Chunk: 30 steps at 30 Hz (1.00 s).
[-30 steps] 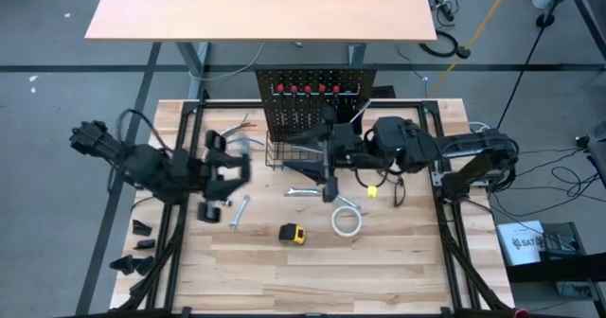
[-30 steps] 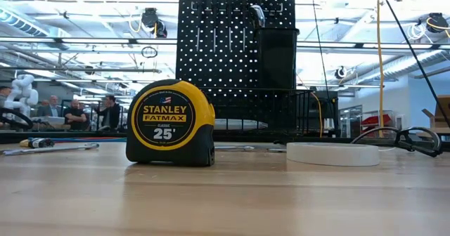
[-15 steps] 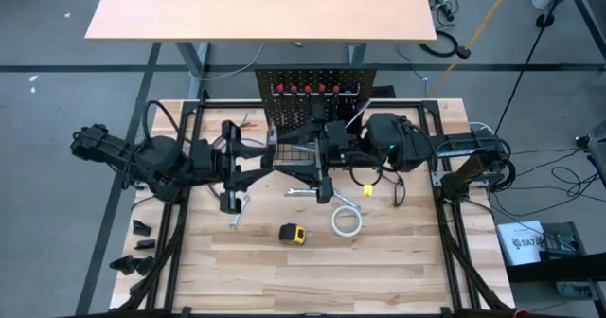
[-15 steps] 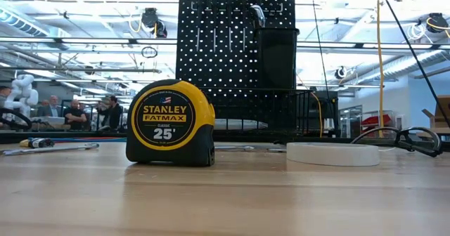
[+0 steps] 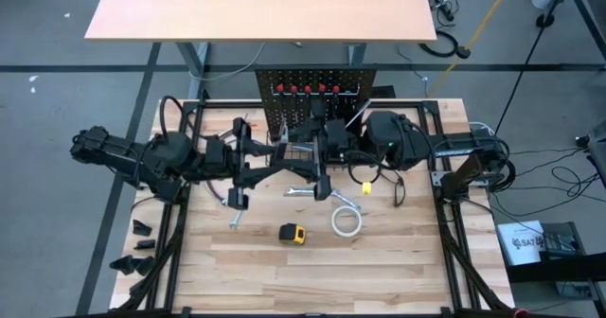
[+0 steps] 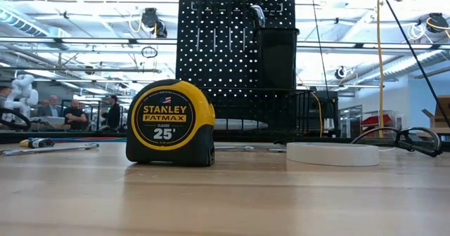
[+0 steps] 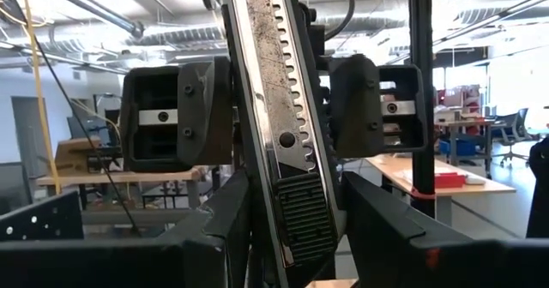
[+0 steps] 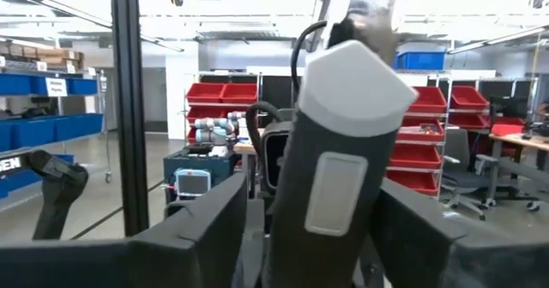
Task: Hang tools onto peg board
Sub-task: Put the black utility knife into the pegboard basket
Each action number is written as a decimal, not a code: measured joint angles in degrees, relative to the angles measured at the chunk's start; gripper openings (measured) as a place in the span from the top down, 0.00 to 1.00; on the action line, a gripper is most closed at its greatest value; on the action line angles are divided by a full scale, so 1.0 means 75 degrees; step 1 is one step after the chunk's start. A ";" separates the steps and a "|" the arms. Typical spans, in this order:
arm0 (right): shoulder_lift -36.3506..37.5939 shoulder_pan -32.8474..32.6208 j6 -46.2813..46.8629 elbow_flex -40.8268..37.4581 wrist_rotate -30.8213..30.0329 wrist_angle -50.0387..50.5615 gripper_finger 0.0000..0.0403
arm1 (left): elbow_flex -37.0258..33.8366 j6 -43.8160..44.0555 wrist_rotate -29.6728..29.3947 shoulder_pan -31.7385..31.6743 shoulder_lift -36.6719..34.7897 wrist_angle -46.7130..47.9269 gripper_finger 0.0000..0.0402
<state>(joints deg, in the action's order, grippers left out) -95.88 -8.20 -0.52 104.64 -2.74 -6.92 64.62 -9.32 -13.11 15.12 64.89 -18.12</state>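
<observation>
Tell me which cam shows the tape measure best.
The low view: the tape measure stands close to the lens, its yellow-black case and printed label fully readable. The high view shows it only as a small yellow spot on the table, apart from both arms. Neither wrist view shows it.

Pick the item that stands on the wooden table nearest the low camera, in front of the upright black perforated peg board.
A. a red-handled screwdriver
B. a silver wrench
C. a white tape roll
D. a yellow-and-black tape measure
D: in the low view the yellow-and-black tape measure stands upright and looms largest, in front of the black perforated peg board, while the flat white tape roll lies farther back to its side.
</observation>
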 joint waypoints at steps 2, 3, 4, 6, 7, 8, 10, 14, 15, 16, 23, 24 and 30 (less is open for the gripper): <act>0.0000 0.0005 -0.0003 -0.0003 -0.0044 -0.0032 0.52 | 0.0000 0.0000 0.0015 -0.0027 -0.0003 0.0027 0.64; 0.0000 0.0005 -0.0005 -0.0003 -0.0047 -0.0034 0.56 | 0.0000 -0.0003 0.0029 -0.0041 -0.0003 0.0044 0.64; 0.0000 0.0008 0.0000 -0.0004 -0.0047 -0.0034 0.60 | 0.0000 -0.0013 0.0038 -0.0059 -0.0003 0.0057 0.64; 0.0000 0.0007 0.0038 -0.0005 -0.0047 -0.0040 0.66 | 0.0000 -0.0068 0.0085 -0.0066 -0.0003 0.0062 0.64; 0.0000 0.0019 0.0037 -0.0005 -0.0035 -0.0042 0.66 | 0.0000 -0.0071 0.0073 -0.0066 -0.0003 0.0062 0.64; 0.0000 0.0034 0.0035 -0.0005 -0.0033 -0.0043 0.66 | 0.0000 -0.0072 0.0039 -0.0066 -0.0003 0.0063 0.62; 0.0000 0.0040 0.0017 -0.0005 -0.0033 -0.0042 0.66 | 0.0000 -0.0061 -0.0095 -0.0066 -0.0003 0.0066 0.58; 0.0000 0.0046 -0.0251 -0.0008 -0.0097 -0.0037 0.66 | 0.0000 0.0135 -0.0598 -0.0066 -0.0029 0.0238 0.47; 0.0000 0.0046 -0.0312 -0.0008 -0.0097 -0.0009 0.66 | 0.0000 0.0210 -0.0640 -0.0066 -0.0071 0.0395 0.46; 0.0008 0.0046 -0.0340 -0.0008 -0.0111 0.0064 0.66 | 0.0000 0.0238 -0.0645 -0.0068 -0.0120 0.0562 0.44; 0.0444 -0.0133 -0.0629 0.0000 -0.1045 0.0823 0.66 | -0.0009 0.0651 -0.1055 -0.0082 -0.1039 0.2382 0.42; 0.0496 -0.0172 -0.0706 0.0011 -0.1254 0.0918 0.66 | -0.0009 0.0782 -0.1122 -0.0077 -0.1249 0.2752 0.42; 0.0443 -0.0484 -0.0798 -0.0002 -0.2484 0.2046 0.66 | -0.0009 0.1607 -0.1795 -0.0057 -0.2439 0.4624 0.42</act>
<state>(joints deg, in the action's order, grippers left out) -92.55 -11.84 -6.50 104.62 -21.37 8.43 64.55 2.73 -26.58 14.70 46.59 16.56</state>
